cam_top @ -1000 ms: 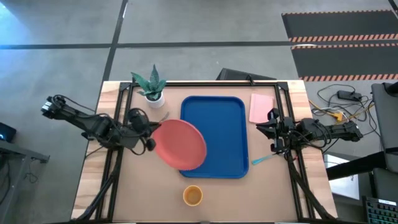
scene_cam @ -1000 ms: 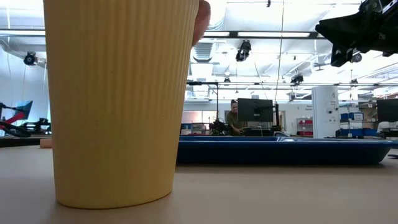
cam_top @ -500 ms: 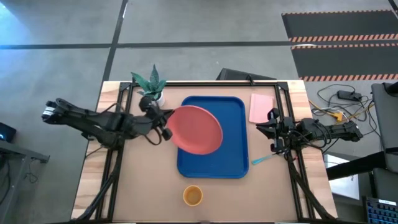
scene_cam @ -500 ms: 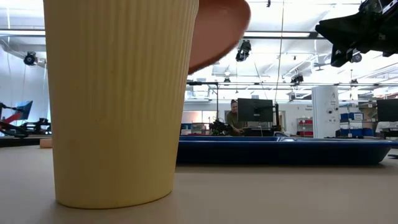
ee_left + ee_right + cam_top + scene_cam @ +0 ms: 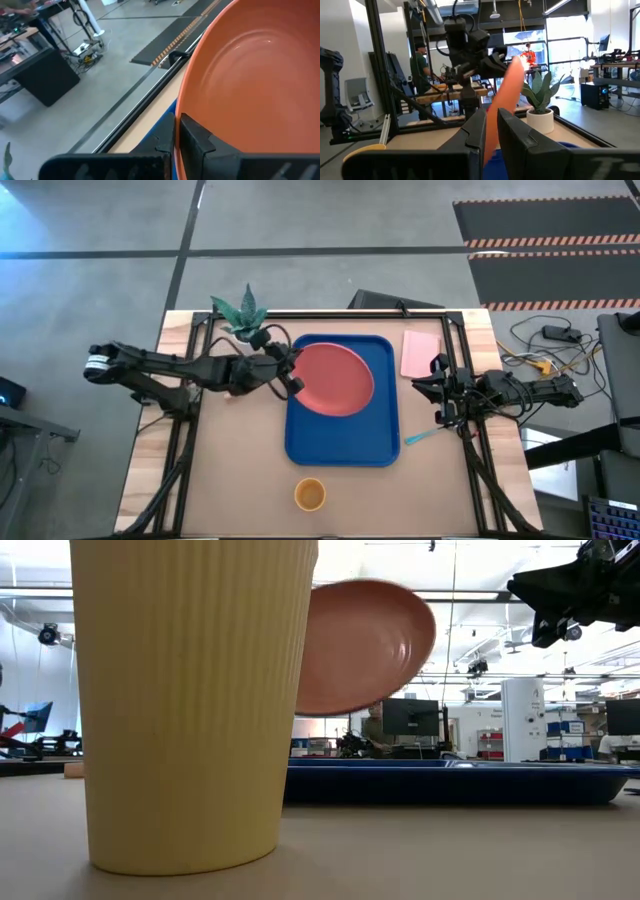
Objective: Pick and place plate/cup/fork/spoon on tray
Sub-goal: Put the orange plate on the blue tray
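Note:
My left gripper [image 5: 293, 380] is shut on the coral-pink plate [image 5: 335, 378], which hangs above the far half of the blue tray [image 5: 340, 445]. In the low view the plate [image 5: 365, 645] is tilted, well above the tray [image 5: 450, 780]. The yellow-orange cup [image 5: 309, 495] stands upright on the table near the front edge and fills the left of the low view [image 5: 190, 700]. The teal spoon [image 5: 424, 437] lies on the table beside the tray's right rim. My right gripper [image 5: 420, 387] waits empty above the table right of the tray, fingers nearly together. The fork is not in view. My left gripper pinches the plate's rim [image 5: 179, 100] at the plate's left edge, one finger [image 5: 200, 140] on the plate's upper face and the other on its underside. The fingers come about level from the table's left. The plate is lifted clear of the tray and tilted.
A potted plant [image 5: 243, 315] stands at the far left beside my left arm. A pale pink pad [image 5: 420, 352] lies at the far right of the tray. Dark frame rails run along both table sides. A person [image 5: 375, 730] sits far behind the table.
My left gripper has carried the plate toward the table's right and far edges, from over the tray's left rim to above the tray's far half. The plate has stayed clear of the tray and come out from behind the cup in the low view.

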You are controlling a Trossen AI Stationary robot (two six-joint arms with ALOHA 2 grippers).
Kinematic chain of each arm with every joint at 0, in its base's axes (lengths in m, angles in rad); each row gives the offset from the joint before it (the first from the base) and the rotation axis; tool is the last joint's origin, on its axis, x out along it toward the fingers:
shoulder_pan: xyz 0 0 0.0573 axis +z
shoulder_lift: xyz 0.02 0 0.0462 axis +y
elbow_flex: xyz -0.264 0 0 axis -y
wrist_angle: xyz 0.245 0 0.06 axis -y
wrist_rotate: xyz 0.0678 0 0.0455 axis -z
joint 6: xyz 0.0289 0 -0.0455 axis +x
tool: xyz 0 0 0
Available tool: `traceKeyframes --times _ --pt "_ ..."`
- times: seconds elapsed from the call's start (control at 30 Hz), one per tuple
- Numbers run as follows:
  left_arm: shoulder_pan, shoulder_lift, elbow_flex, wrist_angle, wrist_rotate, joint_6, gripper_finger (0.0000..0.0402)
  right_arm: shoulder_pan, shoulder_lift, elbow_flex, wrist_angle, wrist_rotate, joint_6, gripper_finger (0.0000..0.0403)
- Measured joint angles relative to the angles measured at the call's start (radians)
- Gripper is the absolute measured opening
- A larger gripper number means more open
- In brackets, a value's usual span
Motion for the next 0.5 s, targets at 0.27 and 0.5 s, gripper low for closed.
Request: traceKeyframes --times 0.27,0.5 --pt "0.037 0.095 0.000 0.105 0.015 0.031 0.0000 0.000 0.000 0.000 -0.001 0.000 0.000 0.0038" --pt "0.048 0.168 0.000 0.160 0.020 0.052 0.0000 0.000 0.000 0.000 -0.003 0.000 0.000 0.0038"
